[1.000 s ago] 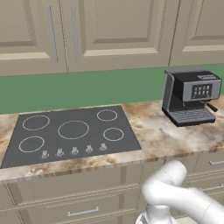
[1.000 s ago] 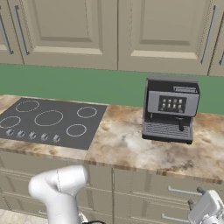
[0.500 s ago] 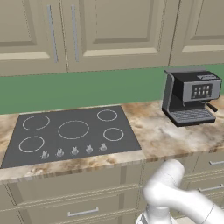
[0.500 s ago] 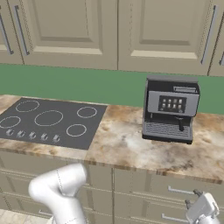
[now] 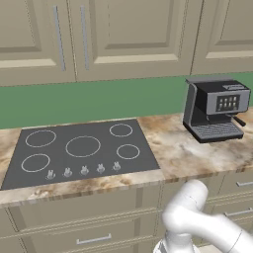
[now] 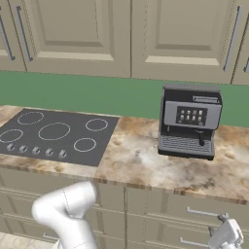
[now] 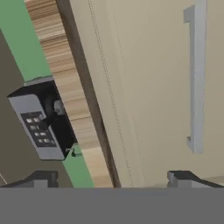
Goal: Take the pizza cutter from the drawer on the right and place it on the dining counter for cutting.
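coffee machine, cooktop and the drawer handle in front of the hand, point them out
coffee machine (image 6: 190, 120), right base view, on its front panel.
cooktop (image 5: 79, 150), left base view, on the glass by the middle ring.
drawer handle (image 7: 197, 78), hand view, mid-bar.

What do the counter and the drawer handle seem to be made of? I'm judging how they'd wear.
The counter looks like polished stone: tan-brown marbled veining, though it could be laminate. The handle looks like brushed metal: a plain pale grey bar with matte shading on the beige drawer.
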Controlling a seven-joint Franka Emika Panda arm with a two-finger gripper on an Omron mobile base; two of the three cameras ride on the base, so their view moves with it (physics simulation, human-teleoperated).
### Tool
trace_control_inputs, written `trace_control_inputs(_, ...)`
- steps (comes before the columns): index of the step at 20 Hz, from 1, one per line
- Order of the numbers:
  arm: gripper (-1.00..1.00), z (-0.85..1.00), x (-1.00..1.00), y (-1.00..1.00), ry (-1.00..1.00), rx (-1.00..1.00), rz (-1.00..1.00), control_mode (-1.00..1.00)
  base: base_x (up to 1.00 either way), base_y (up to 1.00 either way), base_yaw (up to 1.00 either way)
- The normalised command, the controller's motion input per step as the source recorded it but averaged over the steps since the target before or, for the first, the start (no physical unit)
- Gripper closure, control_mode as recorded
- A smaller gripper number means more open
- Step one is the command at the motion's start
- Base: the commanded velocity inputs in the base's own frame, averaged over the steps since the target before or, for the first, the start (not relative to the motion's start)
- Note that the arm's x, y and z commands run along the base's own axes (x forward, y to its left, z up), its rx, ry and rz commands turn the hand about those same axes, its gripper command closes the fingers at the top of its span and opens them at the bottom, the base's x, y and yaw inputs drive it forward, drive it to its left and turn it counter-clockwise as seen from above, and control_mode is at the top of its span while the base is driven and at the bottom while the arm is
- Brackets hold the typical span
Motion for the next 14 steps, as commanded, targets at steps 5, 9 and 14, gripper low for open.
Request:
trace_control_inputs(5, -1.0, -0.32, 0.2, 0.0, 0.0, 0.0, -0.21, -1.0, 0.0, 0.0, 0.0)
trace_control_inputs(9, -1.0, -0.14, 0.2, 0.06, 0.0, 0.0, -0.21, -1.0, 0.0, 0.0, 0.0)
trace_control_inputs(14, -1.0, -0.18, 0.22, 0.17, 0.0, 0.0, -0.19, -1.0, 0.0, 0.0, 0.0)
